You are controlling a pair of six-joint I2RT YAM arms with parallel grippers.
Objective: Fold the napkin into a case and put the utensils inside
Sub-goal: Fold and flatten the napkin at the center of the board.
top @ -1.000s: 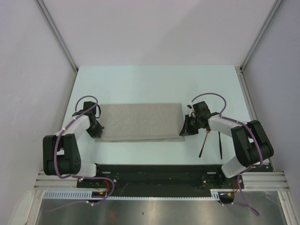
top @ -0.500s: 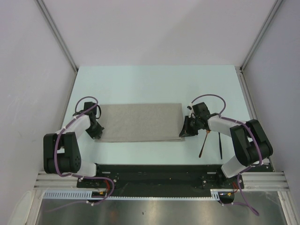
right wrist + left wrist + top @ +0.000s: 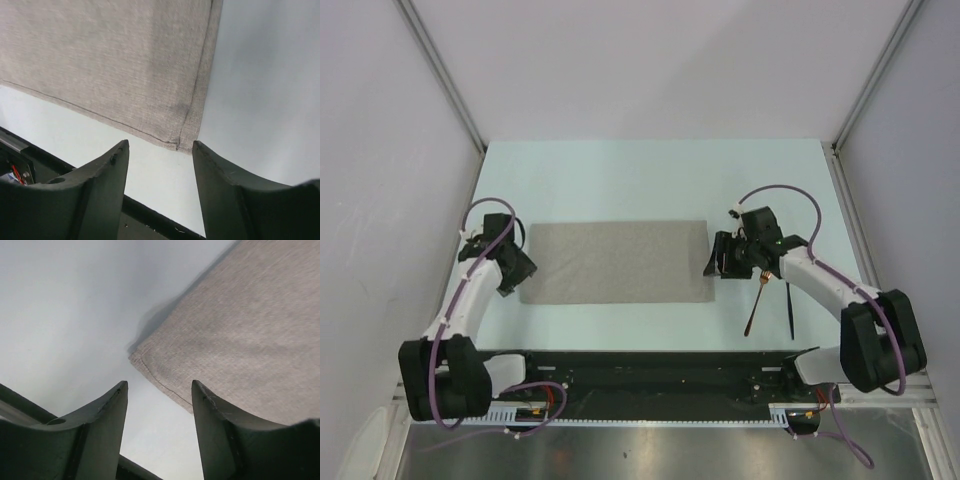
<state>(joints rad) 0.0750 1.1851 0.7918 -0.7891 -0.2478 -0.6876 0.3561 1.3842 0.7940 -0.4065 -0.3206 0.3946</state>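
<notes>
We see the napkin (image 3: 613, 262) lying flat on the desk (image 3: 650, 180) as a wide oblong, seemingly part-way to a case, with its near edge squared for another fold. The left jaws hover just off its near-left corner and the right jaws off its near-right corner. Both pairs are parted, gripping and touching nothing. The fork (image 3: 756, 302) and the black piece (image 3: 789, 306) lie to the right of the napkin.

A pale mint bench (image 3: 650, 180) sits between plain white walls (image 3: 660, 60), with slanting aluminium posts (image 3: 441, 77) at its back corners. A black rail (image 3: 660, 368) runs along its near edge, and a brushed steel sheet (image 3: 660, 450) lies nearer still.
</notes>
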